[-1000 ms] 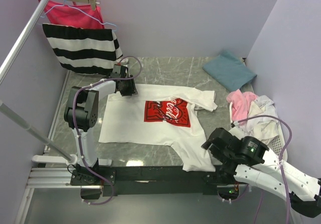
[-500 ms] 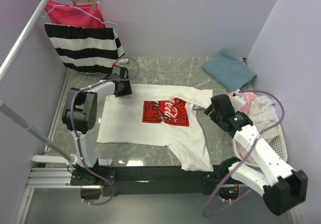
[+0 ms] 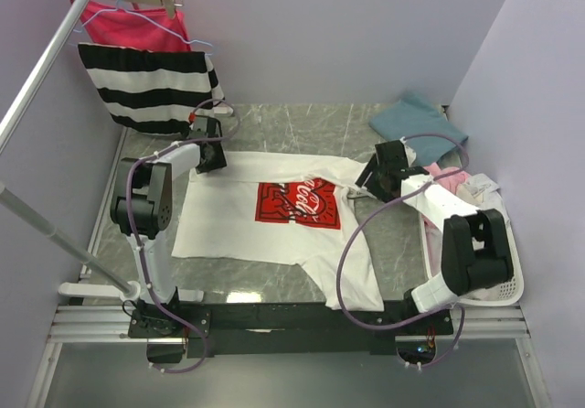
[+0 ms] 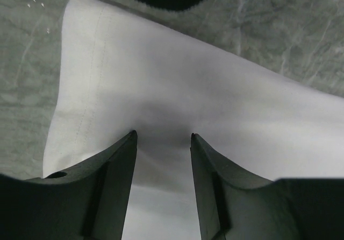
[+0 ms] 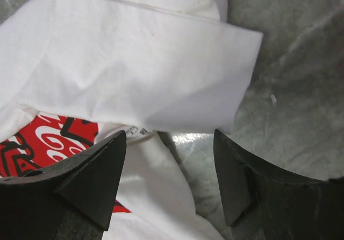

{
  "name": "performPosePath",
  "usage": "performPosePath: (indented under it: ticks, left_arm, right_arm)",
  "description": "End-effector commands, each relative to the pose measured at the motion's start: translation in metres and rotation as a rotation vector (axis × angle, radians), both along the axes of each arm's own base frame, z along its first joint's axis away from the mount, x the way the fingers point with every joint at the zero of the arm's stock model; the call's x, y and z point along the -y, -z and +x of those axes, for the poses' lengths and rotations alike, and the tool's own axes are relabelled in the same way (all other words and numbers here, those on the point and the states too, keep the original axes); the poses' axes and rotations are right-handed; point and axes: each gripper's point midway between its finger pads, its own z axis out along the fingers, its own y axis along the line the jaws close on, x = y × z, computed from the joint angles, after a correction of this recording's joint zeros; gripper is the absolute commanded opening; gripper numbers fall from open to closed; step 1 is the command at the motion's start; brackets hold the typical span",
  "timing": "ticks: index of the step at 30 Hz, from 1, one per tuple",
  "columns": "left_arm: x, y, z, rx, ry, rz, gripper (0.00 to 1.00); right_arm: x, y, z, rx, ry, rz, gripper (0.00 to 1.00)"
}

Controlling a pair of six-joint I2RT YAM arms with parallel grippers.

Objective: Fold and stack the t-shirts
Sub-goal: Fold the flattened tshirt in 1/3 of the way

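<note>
Right tool [image 3: 370,177] now over white t-shirt [image 3: 238,225] sleeve

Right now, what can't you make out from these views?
1. Top view: left gripper fingertips, hidden under its own wrist.
2. Left wrist view: whether the fingers press the white t-shirt; contact unreadable from above.
3. Top view: how many pale tees fill the basket; the right arm covers them.
</note>
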Motion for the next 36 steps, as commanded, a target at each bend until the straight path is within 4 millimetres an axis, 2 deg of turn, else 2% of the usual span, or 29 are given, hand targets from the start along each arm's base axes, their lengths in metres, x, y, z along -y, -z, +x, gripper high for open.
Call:
performPosePath:
  ticks: [1, 3, 7, 9, 13, 15, 16, 17, 18, 21, 25, 29, 36]
  left_arm:
    - [-0.027, 0.033, -0.01, -0.105, -0.024, 0.014, 0.51]
    - [-0.033, 0.039, -0.01, -0.135, -0.036, 0.0, 0.49]
    - [-0.067, 0.042, -0.009, -0.147, -0.123, -0.002, 0.5]
    - [-0.071, 0.038, -0.006, -0.138, -0.127, -0.023, 0.5]
    - [-0.072, 0.037, -0.004, -0.14, -0.124, -0.016, 0.5]
    - [-0.071, 0.038, -0.002, -0.143, -0.121, -0.021, 0.5]
    - [-0.07, 0.038, -0.002, -0.144, -0.122, -0.022, 0.5]
    - [-0.07, 0.04, -0.003, -0.149, -0.121, -0.023, 0.5]
    - [-0.07, 0.041, -0.002, -0.148, -0.12, -0.024, 0.5]
    - [-0.068, 0.04, -0.002, -0.145, -0.117, -0.033, 0.5]
    - [-0.066, 0.039, -0.002, -0.136, -0.112, -0.044, 0.5]
    - [-0.065, 0.04, -0.004, -0.138, -0.109, -0.052, 0.5]
    - [-0.066, 0.039, -0.005, -0.137, -0.11, -0.044, 0.5]
  right_arm:
    - [-0.008, -0.025, 0.038, 0.091, -0.052, 0.025, 0.73]
    - [-0.01, -0.025, 0.046, 0.088, -0.067, 0.025, 0.73]
    - [-0.007, -0.02, 0.055, 0.067, -0.075, 0.03, 0.75]
    - [-0.005, -0.014, 0.058, 0.036, -0.073, 0.037, 0.75]
    - [-0.011, -0.005, 0.05, 0.02, -0.098, 0.084, 0.75]
    - [-0.027, -0.011, 0.045, 0.037, -0.171, 0.153, 0.7]
    - [-0.029, -0.008, 0.037, 0.023, -0.182, 0.168, 0.66]
    - [-0.043, -0.009, 0.031, 0.025, -0.24, 0.223, 0.65]
    - [-0.05, -0.009, 0.026, 0.029, -0.269, 0.248, 0.65]
    - [-0.068, -0.002, 0.008, 0.011, -0.348, 0.301, 0.63]
    - [-0.079, 0.013, -0.007, -0.035, -0.397, 0.313, 0.62]
    - [-0.093, 0.018, -0.004, -0.019, -0.451, 0.375, 0.63]
    - [-0.112, 0.04, 0.002, -0.088, -0.509, 0.411, 0.62]
